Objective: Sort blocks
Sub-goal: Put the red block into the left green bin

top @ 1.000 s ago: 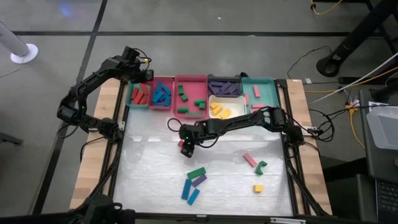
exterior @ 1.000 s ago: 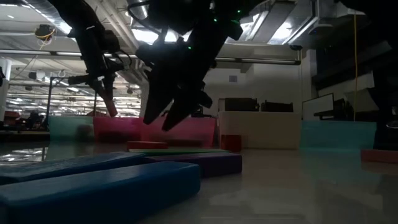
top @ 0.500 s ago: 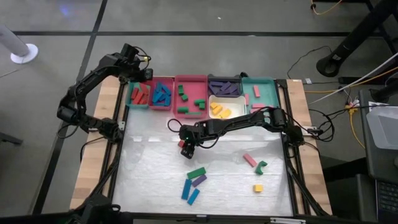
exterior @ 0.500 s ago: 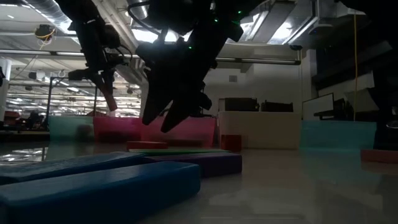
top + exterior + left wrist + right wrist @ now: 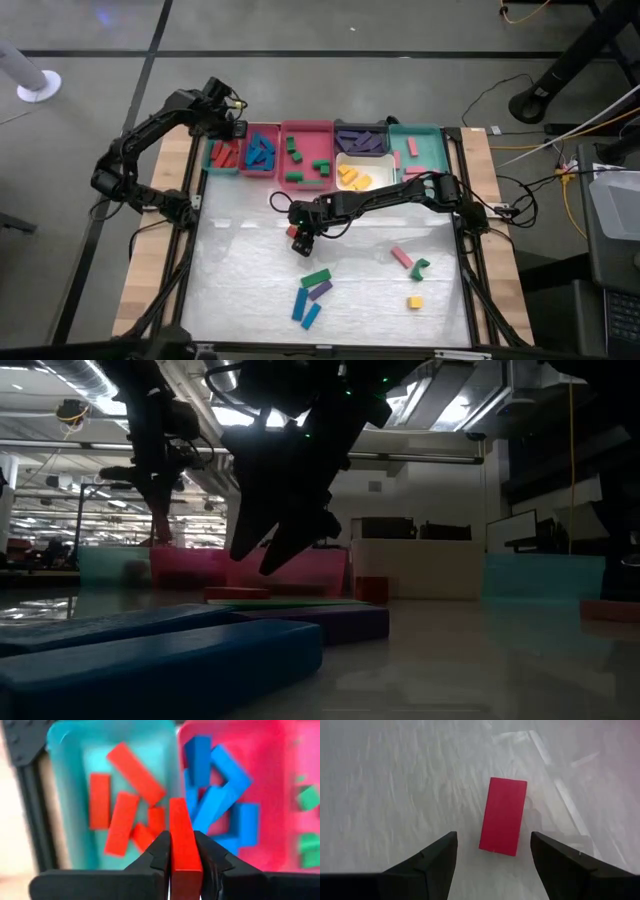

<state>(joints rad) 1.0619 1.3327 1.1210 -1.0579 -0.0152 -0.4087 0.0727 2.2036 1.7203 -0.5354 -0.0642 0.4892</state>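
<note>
My left gripper [image 5: 183,842] is shut on a red block [image 5: 182,827] above the teal tray [image 5: 224,157] of red blocks at the table's far left. It also shows in the high view [image 5: 233,127] and the low view [image 5: 160,525]. My right gripper [image 5: 492,852] hangs open over the middle of the table, its fingers on either side of another red block [image 5: 503,816] that lies flat on the white table top [image 5: 293,232]. It does not touch that block. Loose blocks lie nearer the front: green [image 5: 316,278], purple [image 5: 320,290], blue [image 5: 305,309]. My left gripper pinches the red block by its two long sides [image 5: 186,862] between its two fingers, at the block's upper end. The fingers come steeply from above and lie along the block. The block's free end [image 5: 178,806] points down, clear of the tray and the blocks in it.
A row of trays lines the far edge: blue blocks [image 5: 260,153], green [image 5: 306,156], purple [image 5: 362,140], yellow [image 5: 360,176], pink [image 5: 415,150]. A pink block [image 5: 401,257], a green one [image 5: 420,267] and a yellow one [image 5: 414,302] lie at the front right.
My left gripper has risen a little with the red block and tipped to point more steeply down over the teal tray. My right gripper has kept still over the red block on the table.
</note>
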